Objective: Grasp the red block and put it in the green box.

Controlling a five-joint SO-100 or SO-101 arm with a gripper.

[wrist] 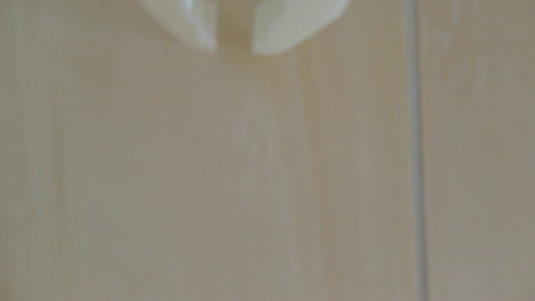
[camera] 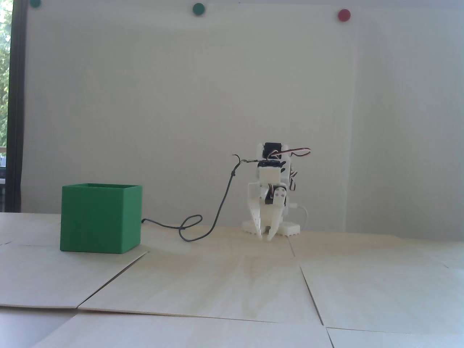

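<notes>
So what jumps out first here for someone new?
The green box, bright against pale boards, stands left in the fixed view. The white arm sits folded at the back centre, its gripper pointing down at the table, slightly open and empty. No red block shows in either view.

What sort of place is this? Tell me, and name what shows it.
Probably a home or office hobby bench, not a factory: a small white printed arm on pale wooden panels, a plain wall with round coloured dots, and a window at the fixed view's left.
</notes>
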